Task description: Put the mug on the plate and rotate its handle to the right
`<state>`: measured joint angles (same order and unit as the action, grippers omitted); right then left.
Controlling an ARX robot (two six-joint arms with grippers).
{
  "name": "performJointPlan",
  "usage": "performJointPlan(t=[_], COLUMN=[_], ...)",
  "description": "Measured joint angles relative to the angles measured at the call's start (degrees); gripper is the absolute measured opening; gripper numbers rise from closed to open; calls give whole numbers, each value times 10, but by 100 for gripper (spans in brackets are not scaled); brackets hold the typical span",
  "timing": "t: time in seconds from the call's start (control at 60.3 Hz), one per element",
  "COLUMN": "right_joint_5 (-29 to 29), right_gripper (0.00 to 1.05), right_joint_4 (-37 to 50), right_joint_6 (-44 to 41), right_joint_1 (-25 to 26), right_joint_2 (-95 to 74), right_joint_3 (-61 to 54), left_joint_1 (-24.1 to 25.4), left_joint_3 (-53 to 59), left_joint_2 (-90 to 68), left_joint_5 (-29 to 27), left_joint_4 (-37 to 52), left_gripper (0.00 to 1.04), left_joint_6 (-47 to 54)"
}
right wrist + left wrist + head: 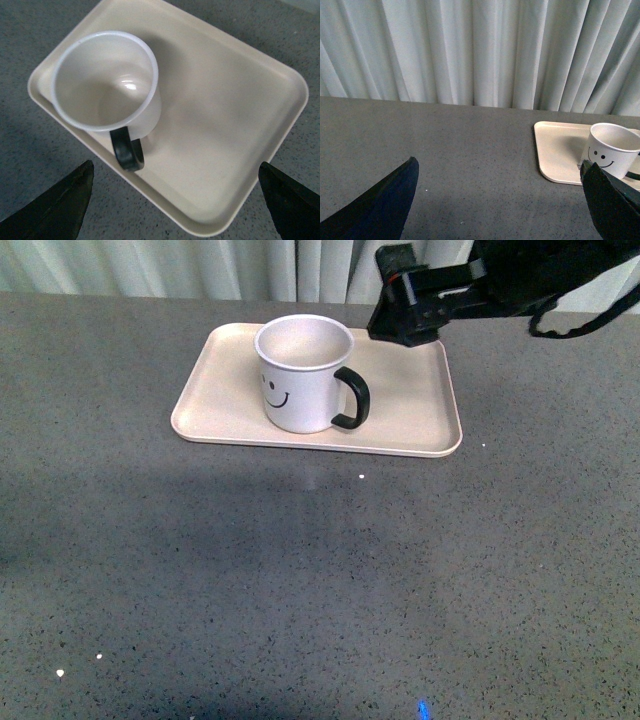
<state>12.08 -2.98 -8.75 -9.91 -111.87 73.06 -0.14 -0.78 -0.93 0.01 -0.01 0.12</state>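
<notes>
The white mug (300, 375) with a black smiley face stands upright on the pale pink-beige plate (420, 410), near its middle. Its black handle (353, 398) points to the right in the front view. My right gripper (400, 315) hovers open above the plate's back right part, clear of the mug. In the right wrist view the mug (107, 82), its handle (127, 150) and the plate (225, 130) lie below the wide-open right gripper (175, 192). My left gripper (502, 187) is open over bare table, with the mug (610, 150) and plate (557, 150) off beside one finger.
The grey speckled tabletop (300, 580) spreads around the plate. Pale pleated curtains (480, 50) hang along the table's far edge. A few white specks (60, 672) lie on the near left of the table.
</notes>
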Motion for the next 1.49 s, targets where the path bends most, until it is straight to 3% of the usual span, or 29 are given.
performJointPlan(t=[0.448,0.547,0.68,0.995,1.244,1.492], right_joint_5=[-18,-22,-31,-44,-50,52], right_gripper=[95,81,50,2,2,2], right_joint_4=[-86,-98,-115,-157,-212,-294], right_joint_6=[78,83,91,94,46,-104], right_joint_1=[-35,-38,-44,-52,-48,-18], right_joint_2=[-152,-167,-185,-205,-219,-239], right_joint_3=[207,222,237,290,352,435], left_joint_1=[0,0,0,0,0,0], left_joint_3=[0,0,0,0,0,0], left_joint_2=[0,0,0,0,0,0], left_joint_5=[0,0,0,0,0,0], left_joint_4=[0,0,0,0,0,0], left_gripper=[95,95,95,95,95,95], left_joint_6=[0,0,0,0,0,0])
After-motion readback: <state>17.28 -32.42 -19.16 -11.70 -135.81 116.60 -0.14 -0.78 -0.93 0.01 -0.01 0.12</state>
